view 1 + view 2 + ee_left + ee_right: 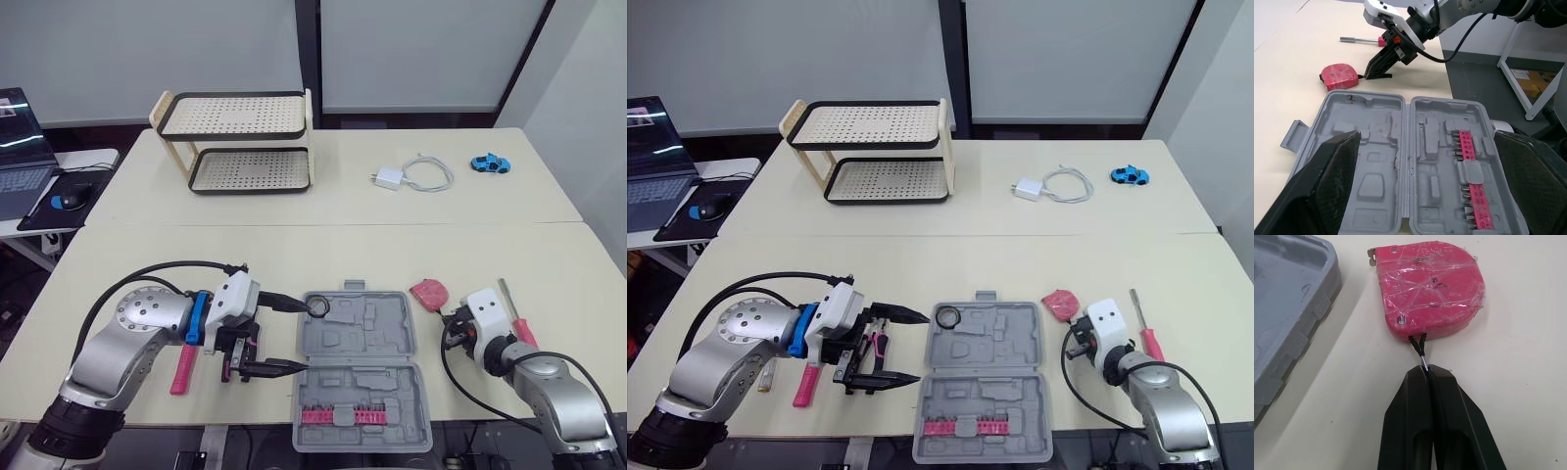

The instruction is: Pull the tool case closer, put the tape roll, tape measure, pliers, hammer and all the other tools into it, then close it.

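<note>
The right wrist view shows me my right gripper pinched shut on the tape measure's cord. My left gripper gapes wide, facing the tool case.

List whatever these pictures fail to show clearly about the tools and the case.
Pink-handled tool: head views, its working end hidden under the left arm, so its kind is unclear.
Pliers: head views, mostly covered by the left end effector.
Black ring at the tool case corner: too small to identify.
Tool case: left wrist view, both outer ends covered by that end effector's fingers.

Free table stretches beyond the tool case; the tape measure flanks its right edge.
</note>
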Motion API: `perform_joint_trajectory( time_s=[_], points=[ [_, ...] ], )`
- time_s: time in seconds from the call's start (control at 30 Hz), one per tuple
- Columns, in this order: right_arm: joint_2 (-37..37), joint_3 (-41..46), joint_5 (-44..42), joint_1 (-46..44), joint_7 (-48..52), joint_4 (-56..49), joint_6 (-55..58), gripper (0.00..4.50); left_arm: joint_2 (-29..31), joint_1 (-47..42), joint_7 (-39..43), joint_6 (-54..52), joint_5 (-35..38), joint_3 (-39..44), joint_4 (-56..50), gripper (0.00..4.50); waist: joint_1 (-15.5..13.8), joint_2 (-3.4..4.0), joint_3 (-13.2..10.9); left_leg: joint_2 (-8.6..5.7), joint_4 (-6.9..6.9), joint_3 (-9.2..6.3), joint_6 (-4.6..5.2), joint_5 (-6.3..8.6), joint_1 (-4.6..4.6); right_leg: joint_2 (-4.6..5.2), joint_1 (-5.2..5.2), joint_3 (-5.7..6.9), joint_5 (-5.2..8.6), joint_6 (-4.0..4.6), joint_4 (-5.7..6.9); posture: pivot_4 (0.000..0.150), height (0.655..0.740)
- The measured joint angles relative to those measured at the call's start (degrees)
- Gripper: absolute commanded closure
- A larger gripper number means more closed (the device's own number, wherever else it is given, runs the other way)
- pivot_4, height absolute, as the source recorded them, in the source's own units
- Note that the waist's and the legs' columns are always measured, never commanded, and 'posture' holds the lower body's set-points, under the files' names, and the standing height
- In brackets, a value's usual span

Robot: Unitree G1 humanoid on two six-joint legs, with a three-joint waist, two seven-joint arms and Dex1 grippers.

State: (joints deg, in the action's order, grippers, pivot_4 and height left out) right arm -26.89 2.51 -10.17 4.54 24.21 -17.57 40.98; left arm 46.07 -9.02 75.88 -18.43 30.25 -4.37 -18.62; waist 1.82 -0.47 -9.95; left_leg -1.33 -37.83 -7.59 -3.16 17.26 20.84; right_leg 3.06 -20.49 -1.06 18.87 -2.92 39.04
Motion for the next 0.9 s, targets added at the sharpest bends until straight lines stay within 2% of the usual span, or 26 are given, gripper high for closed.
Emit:
perform_joint_trajectory(
  time_s=[0.33,0.63,0.9],
  points=[
    [-2.1,1.8,-0.7,4.5,1.4,-3.4,0.8,4.45,-0.2,-0.1,0.2,0.1,0.1,-0.6,-0.8,0.0,-0.2,0.0,0.0,0.01,0.0,-0.02,0.0,0.0,0.01,0.04,0.03,0.0,0.0,0.0,-0.02,0.15,0.74],
    [-2.2,8.3,-4.6,20.9,1.8,-15.6,5.1,4.45,-0.2,0.9,1.3,-0.1,0.3,-1.3,-2.0,0.0,-0.2,0.02,0.0,0.02,0.01,-0.02,0.01,0.0,0.0,0.05,0.07,0.0,0.01,-0.01,-0.04,0.15,0.74],
    [-0.6,6.9,-5.9,27.5,1.2,-22.4,7.4,4.45,-0.1,1.4,2.3,-0.9,1.1,-1.5,-3.1,0.0,-0.1,0.07,0.0,0.02,0.01,-0.02,0.01,0.0,-0.01,0.03,0.07,0.0,0.01,-0.01,-0.04,0.15,0.74]
  ],
)
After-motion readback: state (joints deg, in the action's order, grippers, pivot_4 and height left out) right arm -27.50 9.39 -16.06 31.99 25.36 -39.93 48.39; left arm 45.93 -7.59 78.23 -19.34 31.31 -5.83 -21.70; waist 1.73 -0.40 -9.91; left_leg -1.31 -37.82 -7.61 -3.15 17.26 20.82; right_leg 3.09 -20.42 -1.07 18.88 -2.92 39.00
